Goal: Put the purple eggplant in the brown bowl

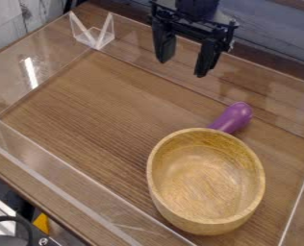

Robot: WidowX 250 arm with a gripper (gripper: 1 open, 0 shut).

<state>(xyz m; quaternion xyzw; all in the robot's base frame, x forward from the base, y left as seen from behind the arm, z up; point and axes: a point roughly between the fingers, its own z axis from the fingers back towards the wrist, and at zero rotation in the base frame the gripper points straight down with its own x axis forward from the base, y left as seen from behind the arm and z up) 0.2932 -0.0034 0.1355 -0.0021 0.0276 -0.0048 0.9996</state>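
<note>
The brown bowl [206, 180] is a large round wooden bowl sitting upright at the front right of the wooden table, with nothing inside. Just behind its far rim lies the purple eggplant [233, 117], partly hidden by the rim, so its stem end does not show. My gripper [186, 55] hangs at the back centre, pointing down, its black fingers [163, 48] spread apart and open with nothing between them. It is above the table, up and to the left of the eggplant and clear of it.
Clear acrylic walls [33, 72] fence the table on all sides. A small clear plastic stand [93, 34] sits at the back left corner. Bare wood [90, 106] stretches across the left and middle of the table.
</note>
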